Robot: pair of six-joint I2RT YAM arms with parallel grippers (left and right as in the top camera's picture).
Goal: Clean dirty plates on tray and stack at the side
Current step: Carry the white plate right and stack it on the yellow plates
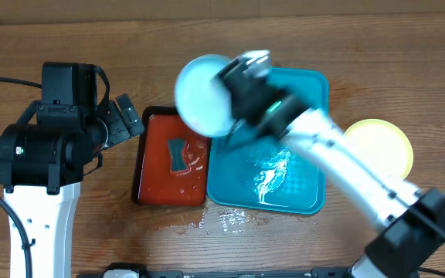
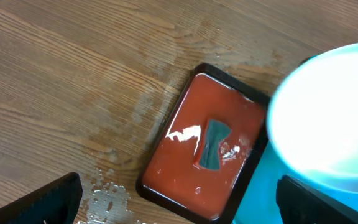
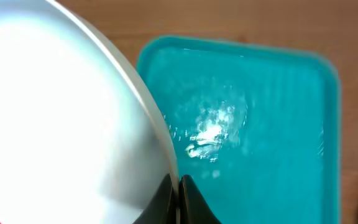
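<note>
My right gripper [image 1: 234, 77] is shut on the rim of a pale mint-rimmed plate [image 1: 202, 94] and holds it tilted in the air over the left end of the teal tray [image 1: 304, 189]. The wrist view shows the fingers [image 3: 176, 196] pinching the plate's edge [image 3: 61, 118] above the wet, bare tray [image 3: 260, 124]. A yellow-green plate [image 1: 381, 147] lies on the table right of the tray. My left gripper [image 2: 179, 202] is open and empty above the table by the red tray. The held plate [image 2: 328, 118] shows at the right of the left wrist view.
A black-rimmed red tray [image 1: 157, 166] left of the teal tray holds a small dark grey-green sponge [image 1: 178, 155], also seen in the left wrist view [image 2: 214, 144]. Water droplets [image 1: 222, 220] lie on the wood in front of the trays.
</note>
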